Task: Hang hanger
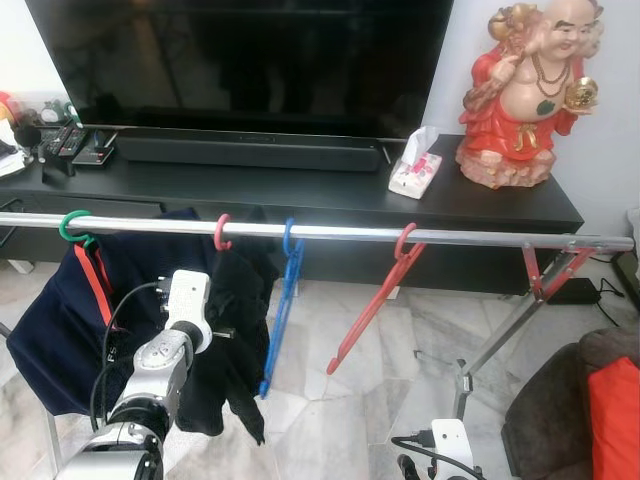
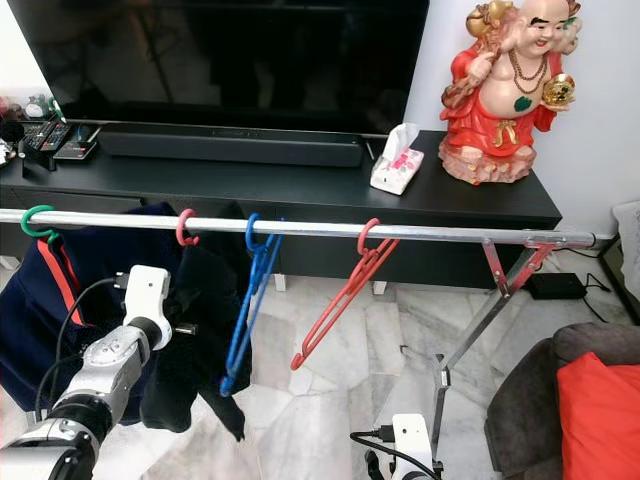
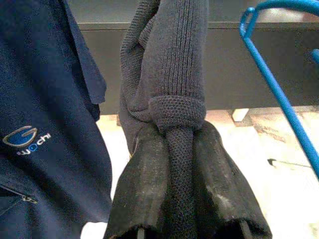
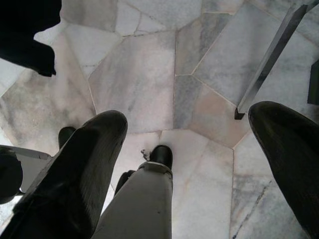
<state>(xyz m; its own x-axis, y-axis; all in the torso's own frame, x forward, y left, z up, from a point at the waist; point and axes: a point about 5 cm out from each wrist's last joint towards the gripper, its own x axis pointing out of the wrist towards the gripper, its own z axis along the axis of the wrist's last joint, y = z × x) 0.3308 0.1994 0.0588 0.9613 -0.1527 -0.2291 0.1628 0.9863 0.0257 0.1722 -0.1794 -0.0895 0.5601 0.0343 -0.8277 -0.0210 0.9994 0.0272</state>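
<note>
Marble floor (image 1: 400, 330) lies under a metal clothes rail (image 1: 330, 231) standing before a black TV console (image 1: 300, 195). On the rail hang a green hanger (image 1: 72, 228) bearing a navy shirt (image 1: 60, 320), a pink hanger (image 1: 221, 232) carrying a dark knit garment (image 3: 169, 64), a bare blue hanger (image 1: 282, 305) and a bare red hanger (image 1: 375, 300). Left gripper (image 3: 180, 149) is clamped on the knit garment. Right gripper (image 4: 194, 149) hangs low, fingers spread wide and empty.

On the rail (image 1: 470, 237), I see open room between the red hanger (image 1: 372, 305) and the rack's red brace (image 1: 548, 270). Left of that, the blue hanger (image 1: 282, 300), black garment (image 1: 230, 330) and navy shirt (image 1: 60, 320) crowd together. Below, the slanted rack leg (image 1: 505, 330) crosses the marble floor (image 1: 340, 420).
</note>
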